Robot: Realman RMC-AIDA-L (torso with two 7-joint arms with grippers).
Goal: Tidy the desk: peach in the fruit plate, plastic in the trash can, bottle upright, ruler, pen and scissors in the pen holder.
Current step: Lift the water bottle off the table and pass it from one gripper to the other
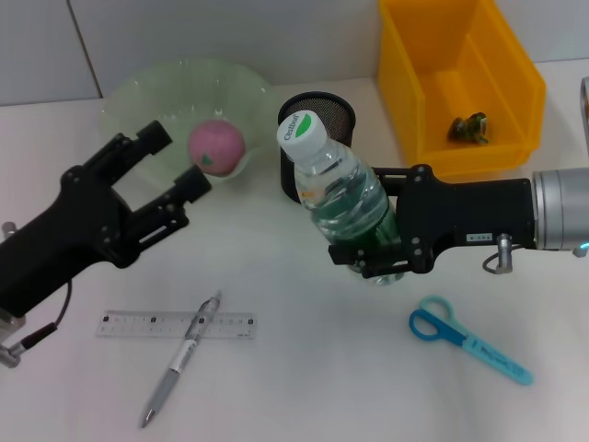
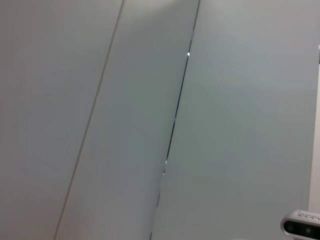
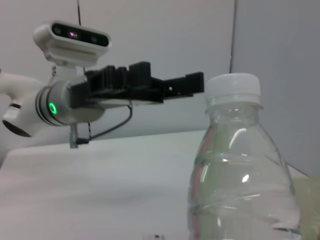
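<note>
My right gripper (image 1: 370, 226) is shut on the lower body of the clear bottle (image 1: 342, 189), which stands nearly upright with its white cap on top; the bottle (image 3: 240, 170) also shows in the right part of the right wrist view. The pink peach (image 1: 217, 145) lies in the pale green fruit plate (image 1: 156, 87). My left gripper (image 1: 175, 158) hovers open just left of the peach. The ruler (image 1: 175, 324), the pen (image 1: 179, 357) lying across it, and the blue scissors (image 1: 467, 339) lie on the desk. The black mesh pen holder (image 1: 322, 109) stands behind the bottle. Crumpled plastic (image 1: 467, 127) lies in the yellow trash can (image 1: 511, 74).
The white desk (image 1: 313, 368) runs to a wall at the back. The left arm's gripper (image 3: 145, 82) shows beyond the bottle in the right wrist view. The left wrist view shows grey wall panels (image 2: 150, 120) and, in the bottom-right corner, part of a white camera.
</note>
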